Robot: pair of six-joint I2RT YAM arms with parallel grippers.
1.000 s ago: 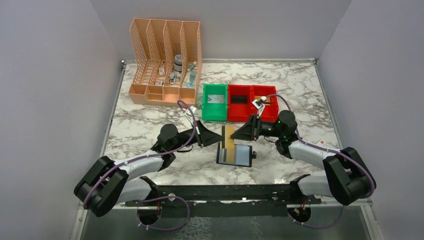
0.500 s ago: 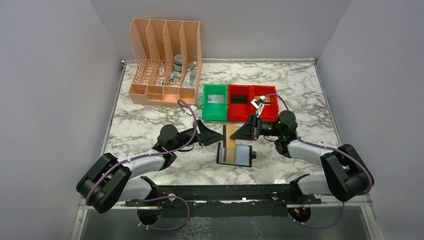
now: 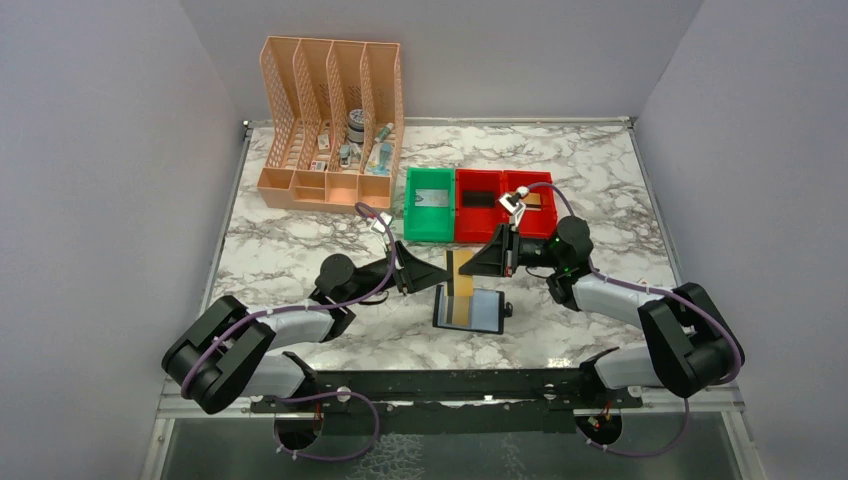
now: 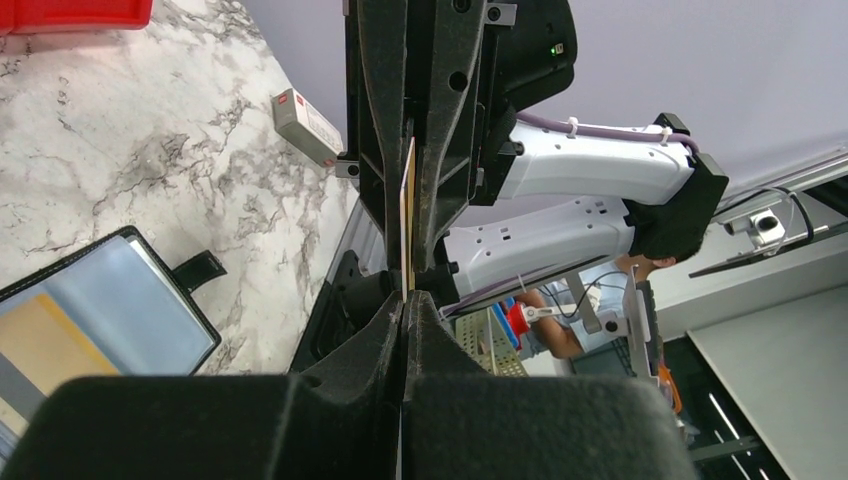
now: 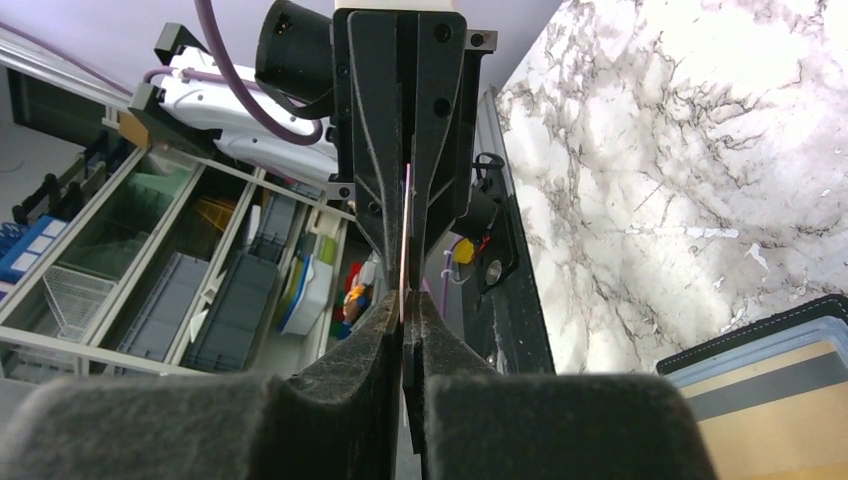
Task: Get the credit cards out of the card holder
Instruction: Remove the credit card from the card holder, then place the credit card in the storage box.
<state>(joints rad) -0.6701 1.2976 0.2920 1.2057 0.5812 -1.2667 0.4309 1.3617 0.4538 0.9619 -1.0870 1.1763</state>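
1. The left gripper point(image 4: 403, 303) and right gripper point(image 5: 403, 305) are meeting nose to nose. Both are pinching down narrow on one tan card point(image 3: 460, 278), each taking a long edge.
2. That card is facing up, its long axis running away from the arms toward the bins. Its near end is held in the air, well above the card holder point(image 3: 482, 312).
3. The holder is lying open on the table point(image 3: 300, 250) between the arms, long axis left to right, tab pointing right. A second tan card point(image 3: 455, 310) is showing in its left panel.
4. Behind it, the green bin point(image 3: 428, 233) is holding a pale flat item.
5. The middle red bin point(image 3: 478, 233) is holding a dark one.
6. The peach file organizer point(image 3: 300, 80) is carrying small items in its right slots.
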